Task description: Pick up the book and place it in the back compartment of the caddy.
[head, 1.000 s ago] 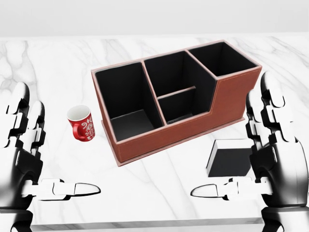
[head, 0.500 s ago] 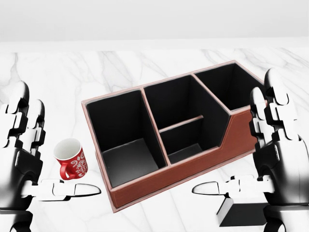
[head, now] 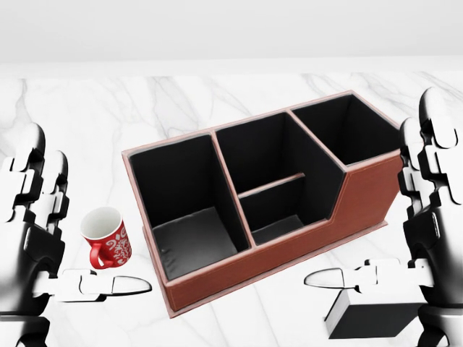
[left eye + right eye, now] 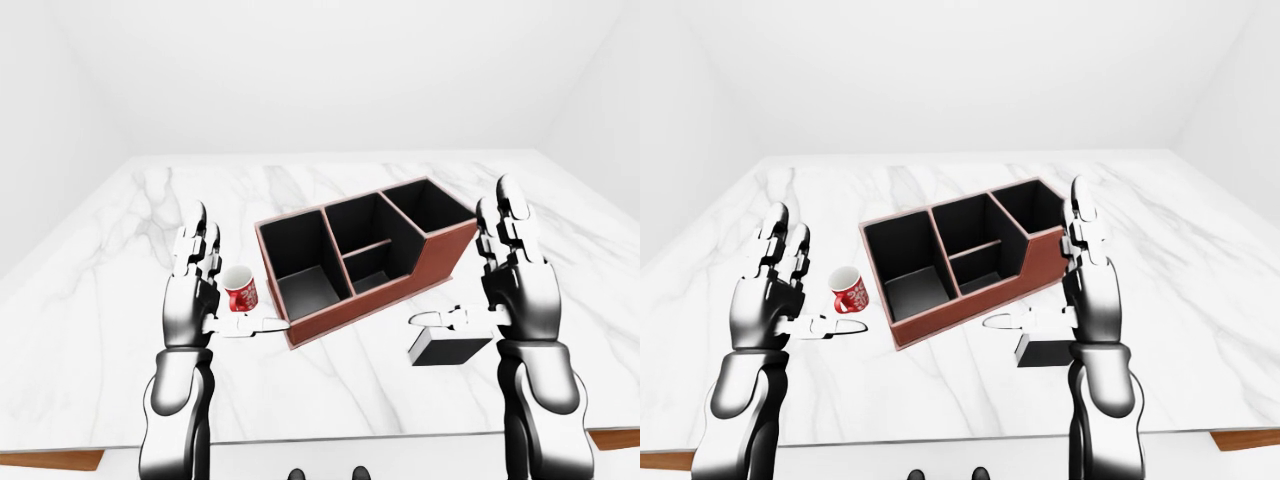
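The brown caddy (image 3: 239,273) with black compartments sits slanted at the middle of the marble table (image 3: 87,108). A black book (image 3: 376,318) lies flat at the lower right of the head view, just below the caddy's right end. My right hand (image 4: 470,270) is open, fingers upright to the right of the caddy, and its thumb (image 3: 340,277) reaches over the book's upper edge without gripping it. My left hand (image 4: 225,280) is open at the left, its fingers raised, with nothing in it.
A red mug (image 3: 106,237) with a white pattern stands between my left hand and the caddy's left end. The table's near edge (image 4: 330,438) runs along the bottom of the left-eye view. White walls lie beyond the table.
The whole picture shifted early on: the camera moved, so caddy, mug and book sit lower and larger. Since then my right hand has moved to the right, off the caddy's end.
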{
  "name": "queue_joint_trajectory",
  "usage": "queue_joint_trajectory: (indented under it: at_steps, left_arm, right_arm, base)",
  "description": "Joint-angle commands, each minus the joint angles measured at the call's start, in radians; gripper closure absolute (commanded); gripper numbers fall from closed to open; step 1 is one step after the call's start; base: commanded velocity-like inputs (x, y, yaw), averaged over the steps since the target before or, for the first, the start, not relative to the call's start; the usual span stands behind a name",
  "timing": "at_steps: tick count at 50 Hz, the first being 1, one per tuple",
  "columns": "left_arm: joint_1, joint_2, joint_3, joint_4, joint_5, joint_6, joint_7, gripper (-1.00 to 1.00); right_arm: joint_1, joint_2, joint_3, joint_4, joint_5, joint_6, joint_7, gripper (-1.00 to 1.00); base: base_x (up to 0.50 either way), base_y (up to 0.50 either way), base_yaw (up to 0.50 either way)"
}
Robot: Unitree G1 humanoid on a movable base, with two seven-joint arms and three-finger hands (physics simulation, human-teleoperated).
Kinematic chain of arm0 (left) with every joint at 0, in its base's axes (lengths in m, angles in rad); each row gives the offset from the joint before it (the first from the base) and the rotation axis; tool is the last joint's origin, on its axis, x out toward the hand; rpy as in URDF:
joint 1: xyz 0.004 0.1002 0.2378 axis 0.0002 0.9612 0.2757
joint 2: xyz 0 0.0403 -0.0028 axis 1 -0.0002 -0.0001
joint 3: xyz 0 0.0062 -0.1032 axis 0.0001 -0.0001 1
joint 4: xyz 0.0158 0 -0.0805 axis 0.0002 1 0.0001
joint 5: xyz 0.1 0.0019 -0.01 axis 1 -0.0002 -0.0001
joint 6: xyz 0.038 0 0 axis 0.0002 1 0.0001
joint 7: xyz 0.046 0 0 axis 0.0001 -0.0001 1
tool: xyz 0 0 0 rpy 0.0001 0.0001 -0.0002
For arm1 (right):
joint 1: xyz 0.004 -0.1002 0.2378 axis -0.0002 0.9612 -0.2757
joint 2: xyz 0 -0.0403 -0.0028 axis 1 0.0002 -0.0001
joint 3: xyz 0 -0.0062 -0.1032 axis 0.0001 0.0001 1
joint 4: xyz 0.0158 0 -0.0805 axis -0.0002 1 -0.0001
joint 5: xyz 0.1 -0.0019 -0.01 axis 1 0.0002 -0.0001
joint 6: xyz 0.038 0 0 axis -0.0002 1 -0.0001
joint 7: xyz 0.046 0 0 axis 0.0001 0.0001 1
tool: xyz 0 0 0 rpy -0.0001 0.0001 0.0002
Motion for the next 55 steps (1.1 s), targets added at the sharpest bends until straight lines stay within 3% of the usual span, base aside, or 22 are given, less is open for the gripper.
queue_joint_trajectory:
  at_steps: [1, 17, 22, 27, 43, 44, 45, 55]
  left_arm:
    - [0.002, 0.0, 0.0, 0.0, 0.001, 0.0, 0.0, -1.0]
    - [-0.006, 0.003, 0.014, -0.023, -0.008, 0.0, -0.002, -1.0]
    - [-0.006, 0.004, 0.015, -0.025, -0.009, 0.0, -0.002, -1.0]
    - [-0.008, 0.005, 0.019, -0.034, -0.011, 0.0, -0.003, -1.0]
    - [-0.013, 0.006, 0.024, -0.029, -0.014, 0.0, -0.003, -1.0]
    - [-0.014, 0.006, 0.025, -0.028, -0.014, 0.0, -0.002, -1.0]
    - [-0.007, 0.006, 0.02, -0.032, -0.009, 0.0, -0.003, -1.0]
    - [-0.006, 0.005, 0.019, -0.033, -0.008, 0.0, -0.004, -1.0]
  right_arm:
    - [0.0, -0.009, -0.02, -0.002, -0.069, 0.0, 0.032, -1.0]
    - [-0.005, -0.008, -0.034, -0.03, -0.133, 0.0, 0.056, -1.0]
    - [0.032, 0.0, -0.053, -0.081, -0.059, 0.0, 0.138, -1.0]
    - [-0.006, -0.011, -0.046, -0.026, -0.158, 0.0, 0.058, -1.0]
    - [0.01, -0.019, -0.07, -0.046, -0.224, 0.0, 0.109, -1.0]
    - [0.014, -0.023, -0.07, -0.045, -0.237, 0.0, 0.111, -1.0]
    - [0.035, -0.074, -0.089, -0.005, -0.364, 0.0, 0.085, -1.0]
    - [0.027, -0.034, -0.112, -0.004, -0.432, 0.0, 0.134, -1.0]
  base:
    - [0.0, 0.0, 0.0]
    - [0.0, 0.0, 0.0]
    - [0.2, 0.0, 0.0]
    - [0.41, 0.0, 0.0]
    - [0.0, 0.0, 0.0]
    - [0.0, 0.0, 0.0]
    - [0.0, 0.0, 0.0]
    - [0.0, 0.0, 0.0]
